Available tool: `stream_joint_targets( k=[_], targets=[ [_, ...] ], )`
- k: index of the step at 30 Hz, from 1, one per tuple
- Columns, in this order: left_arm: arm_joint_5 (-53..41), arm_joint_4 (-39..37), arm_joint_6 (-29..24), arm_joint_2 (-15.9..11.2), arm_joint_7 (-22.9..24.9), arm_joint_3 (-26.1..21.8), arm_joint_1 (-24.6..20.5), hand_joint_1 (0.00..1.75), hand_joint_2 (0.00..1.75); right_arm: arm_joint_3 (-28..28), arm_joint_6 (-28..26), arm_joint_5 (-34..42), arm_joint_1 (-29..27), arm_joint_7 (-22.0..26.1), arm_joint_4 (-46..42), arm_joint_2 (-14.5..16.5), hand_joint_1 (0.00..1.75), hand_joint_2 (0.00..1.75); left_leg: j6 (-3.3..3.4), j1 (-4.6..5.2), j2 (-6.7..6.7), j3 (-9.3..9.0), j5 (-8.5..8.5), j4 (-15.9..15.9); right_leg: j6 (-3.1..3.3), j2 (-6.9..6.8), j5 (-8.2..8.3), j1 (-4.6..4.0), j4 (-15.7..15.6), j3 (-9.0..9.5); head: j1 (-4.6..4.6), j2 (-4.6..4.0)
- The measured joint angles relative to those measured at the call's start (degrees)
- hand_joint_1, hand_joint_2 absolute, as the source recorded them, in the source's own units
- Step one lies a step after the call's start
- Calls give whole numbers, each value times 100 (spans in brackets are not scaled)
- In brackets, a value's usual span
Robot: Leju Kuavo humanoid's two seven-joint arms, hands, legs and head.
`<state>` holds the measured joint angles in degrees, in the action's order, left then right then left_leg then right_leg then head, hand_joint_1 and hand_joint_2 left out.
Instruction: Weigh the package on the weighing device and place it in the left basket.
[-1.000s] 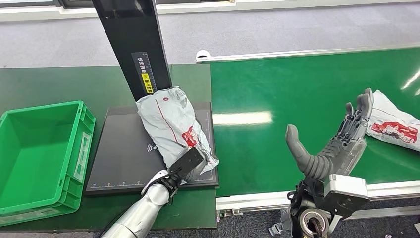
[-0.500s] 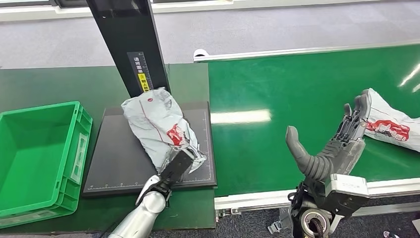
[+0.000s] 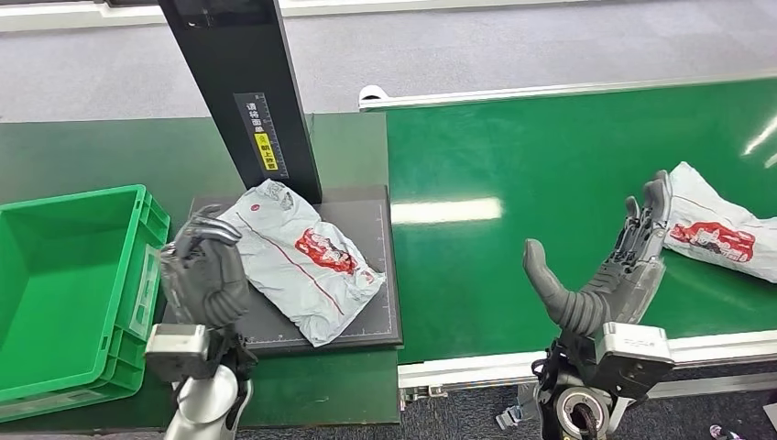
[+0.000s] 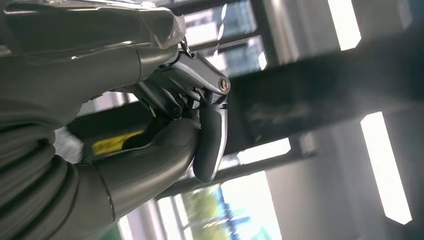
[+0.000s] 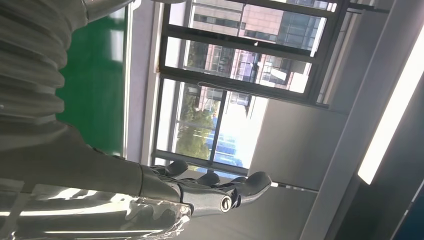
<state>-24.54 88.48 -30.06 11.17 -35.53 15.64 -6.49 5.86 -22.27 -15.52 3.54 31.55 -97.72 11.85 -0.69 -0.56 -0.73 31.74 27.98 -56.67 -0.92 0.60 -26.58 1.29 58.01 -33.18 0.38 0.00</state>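
A grey package (image 3: pixel 302 261) with red print lies flat on the black weighing plate (image 3: pixel 362 225), touching the foot of the black post (image 3: pixel 243 92). My left hand (image 3: pixel 203 275) stands raised at the plate's left edge, between the package and the green basket (image 3: pixel 64 275). Its fingers are curled in and hold nothing; the left wrist view shows the left hand (image 4: pixel 165 130) with thumb and fingers drawn together. Over the green conveyor, my right hand (image 3: pixel 609 266) stands upright with fingers straight and apart, empty. The right wrist view shows the right hand (image 5: pixel 200 192) the same way.
A second grey package (image 3: pixel 719 236) lies on the conveyor belt (image 3: pixel 513 165) just right of my right hand. The basket stands on the dark green table (image 3: pixel 92 156) left of the plate. The conveyor's metal rail (image 3: pixel 715 348) runs along its near edge.
My left hand let go of the package's near end and drew back left and up, fingers curling in. The package turned and now lies flatter on the plate. The right hand barely moved.
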Motion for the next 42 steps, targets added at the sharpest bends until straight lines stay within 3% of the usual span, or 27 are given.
stream_joint_targets(
  k=[2,3,6,7,11,14,16,21,25,29,33,42],
  targets=[
    [131,324,-138,-51,-150,16,86,175,175,-8,17,48,-29,27,17,0,0,175,0,0,0,0,0,0,0,0,0,0,0,0,0,0],
    [174,457,-184,-76,-198,28,124,163,175,-11,33,66,-41,35,26,0,0,175,0,0,1,-1,0,0,0,0,0,0,0,0,0,0],
    [75,722,-288,-143,-202,71,185,33,175,-23,85,131,-53,51,61,0,0,175,0,0,0,-2,-1,0,0,0,0,0,0,1,1,0],
    [-87,756,-297,-163,-104,87,190,1,175,-25,95,148,-53,54,74,0,0,175,0,0,0,-3,-1,0,0,0,0,0,0,1,1,0],
    [-1529,543,56,-236,983,195,67,0,175,-33,179,177,-51,54,119,0,0,175,0,1,-3,-5,-1,-1,-1,-2,1,1,-2,2,1,0],
    [-3289,-144,243,-257,1977,267,-224,0,175,-36,317,177,-43,17,135,0,0,175,0,1,-2,-6,-2,-1,-1,-2,4,2,-2,3,1,0],
    [-4082,-621,229,-257,2322,299,-405,0,175,-39,380,158,-36,-9,138,1,0,175,0,1,2,-6,-2,-1,0,1,7,1,-1,2,0,0],
    [-4383,-1313,188,-253,2457,344,-657,0,175,-50,408,144,-18,-30,139,2,0,175,0,0,2,-3,-2,-1,1,1,7,1,-1,-4,0,0],
    [-4930,-1666,476,-258,2745,362,-812,0,175,-69,477,117,-17,-49,140,10,0,175,0,1,2,3,-2,-1,1,0,6,1,-1,-9,1,0],
    [-5552,-2345,760,-279,3092,374,-1142,0,175,-81,578,123,-7,-45,166,14,0,175,0,1,2,3,-3,-1,1,0,8,1,-1,-8,1,0],
    [-6071,-3202,718,-325,3434,329,-1559,0,175,-91,605,161,30,-7,217,13,0,175,0,1,2,3,-6,-1,-1,0,11,1,0,-7,0,0],
    [-6202,-4832,1284,-452,3455,3,-2326,0,175,-101,680,241,194,-7,337,13,0,175,0,0,1,0,-6,-1,-1,0,10,0,2,2,1,0]
  ],
)
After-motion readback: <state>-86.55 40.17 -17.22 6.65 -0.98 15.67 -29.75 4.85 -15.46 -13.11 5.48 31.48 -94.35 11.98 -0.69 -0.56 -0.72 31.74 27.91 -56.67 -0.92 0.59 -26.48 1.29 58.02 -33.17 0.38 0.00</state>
